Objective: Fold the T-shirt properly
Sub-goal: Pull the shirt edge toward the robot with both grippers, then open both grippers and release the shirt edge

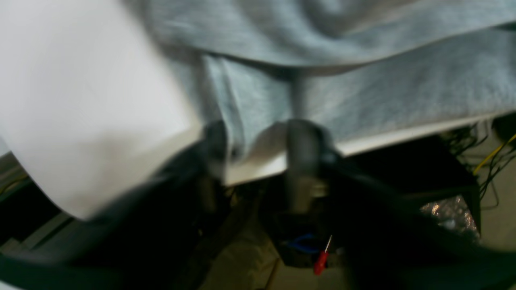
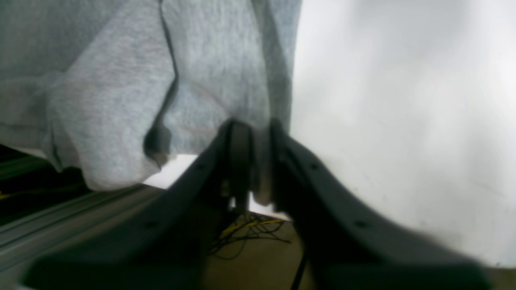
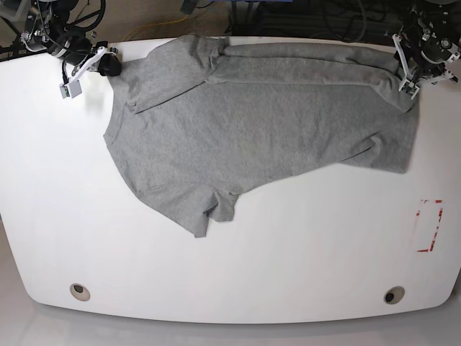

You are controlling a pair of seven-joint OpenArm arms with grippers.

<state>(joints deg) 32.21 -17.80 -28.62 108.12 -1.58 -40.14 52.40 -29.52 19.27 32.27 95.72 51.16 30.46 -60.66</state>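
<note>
The grey T-shirt (image 3: 266,122) lies spread on the white table (image 3: 216,267), its far edge folded over in a long band. My left gripper (image 3: 409,72) is at the shirt's far right corner. In the blurred left wrist view its fingers (image 1: 302,149) stand apart, open, with the shirt's edge (image 1: 238,121) hanging between them. My right gripper (image 3: 86,68) is at the far left, beside the sleeve. In the right wrist view it (image 2: 253,161) shows a narrow gap between its jaws, and a strip of the T-shirt (image 2: 225,72) reaches down to its tips.
A red rectangular outline (image 3: 430,225) is marked near the table's right edge. Two round holes (image 3: 79,291) (image 3: 392,295) sit along the near edge. Cables (image 2: 250,233) and frame parts lie below the table's far edge.
</note>
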